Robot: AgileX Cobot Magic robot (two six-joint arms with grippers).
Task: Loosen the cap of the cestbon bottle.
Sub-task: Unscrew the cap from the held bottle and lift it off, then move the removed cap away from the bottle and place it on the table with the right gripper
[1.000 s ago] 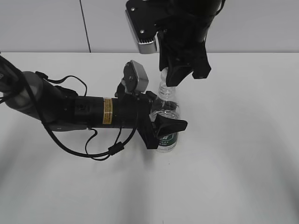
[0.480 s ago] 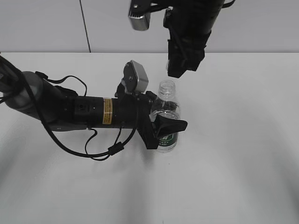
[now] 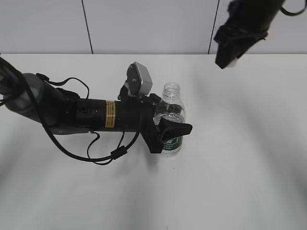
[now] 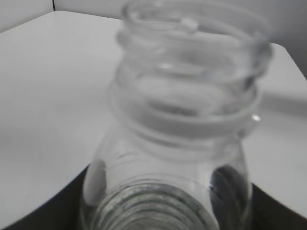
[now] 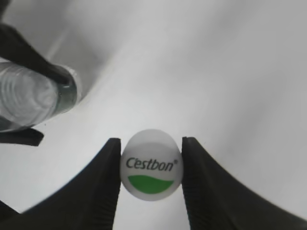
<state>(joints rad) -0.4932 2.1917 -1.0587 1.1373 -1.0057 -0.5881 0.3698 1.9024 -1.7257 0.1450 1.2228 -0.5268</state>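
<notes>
The cestbon bottle (image 3: 171, 120) stands upright on the white table, clear with a dark green label, its neck open with no cap on it. My left gripper (image 3: 165, 125) is shut on the bottle's body. In the left wrist view the bottle's open threaded neck (image 4: 192, 72) fills the frame. My right gripper (image 3: 230, 61) is up at the far right, away from the bottle. In the right wrist view it (image 5: 150, 165) is shut on the white cap (image 5: 150, 164) with the green mark; the bottle (image 5: 33, 96) lies far left.
The white table (image 3: 249, 153) spreads all around the bottle. A grey wall (image 3: 144, 24) with panel seams runs behind the table's far edge. The left arm's cable (image 3: 96, 155) loops on the table by the arm.
My right gripper has lifted off the bottle's neck and swung up and to the right with the cap in it. The bottle and my left gripper have stayed put.
</notes>
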